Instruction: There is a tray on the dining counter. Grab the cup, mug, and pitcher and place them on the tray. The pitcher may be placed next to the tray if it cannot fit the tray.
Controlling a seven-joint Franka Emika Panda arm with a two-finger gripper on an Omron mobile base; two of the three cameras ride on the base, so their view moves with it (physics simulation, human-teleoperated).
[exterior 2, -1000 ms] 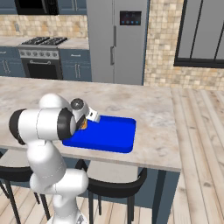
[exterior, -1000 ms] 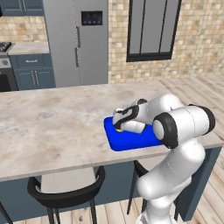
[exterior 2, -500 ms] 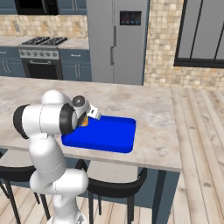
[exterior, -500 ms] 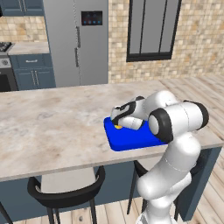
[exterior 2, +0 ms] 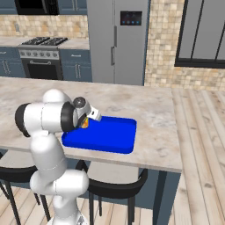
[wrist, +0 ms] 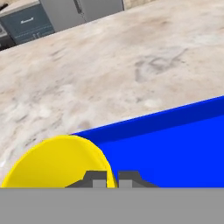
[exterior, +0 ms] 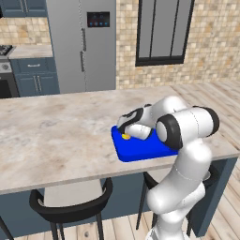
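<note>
Cup low over tray corner on counter — tool pinched shut on rim, not released — mug, pitcher remain.

1. The table is a long counter with a pale beige marbled stone top, running across the kitchen on a dark blue-grey base.
2. A flat bright-blue tray lies directly on the top, at the near edge and toward the right end in the left base view; in the right base view the tray sits at the same near edge.
3. In the hand view, the tray's low raised rim rests flat against the stone.
4. Black stools stand on the floor under the near overhang.
</note>
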